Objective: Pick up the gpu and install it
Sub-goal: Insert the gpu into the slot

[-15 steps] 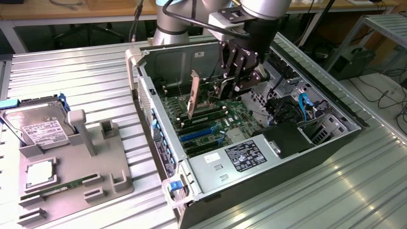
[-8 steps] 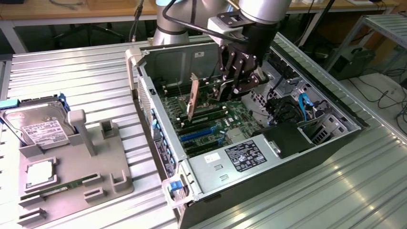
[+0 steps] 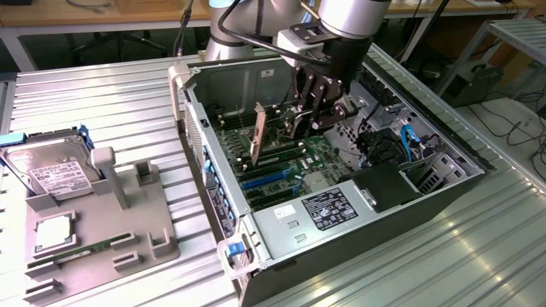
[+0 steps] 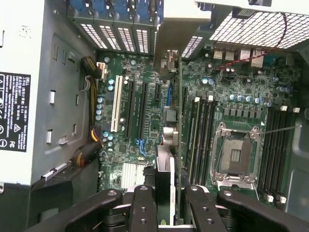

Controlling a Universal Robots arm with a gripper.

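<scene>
The gpu [image 3: 256, 137] stands on edge inside the open computer case [image 3: 444, 185], over the motherboard's expansion slots. In the wrist view the gpu [image 4: 166, 169] is seen edge-on, running from between my fingers to its pale bracket by the blue rear slot tabs. My gripper [image 3: 300, 128] reaches down into the case and is shut on the card's upper edge. One black finger [image 4: 145, 208] presses one face and the other finger presses the opposite face, with my gripper [image 4: 170, 205] centred over the card. I cannot tell whether the card is seated in a slot.
The power supply [image 3: 328, 208] fills the case's near end, with cables and blue leads at the exterior view's right. The empty CPU socket [image 4: 236, 154] lies beside the card. Outside the case, a grey fixture [image 3: 102, 243] holds a hard drive [image 3: 51, 169] and a RAM stick [image 3: 81, 252].
</scene>
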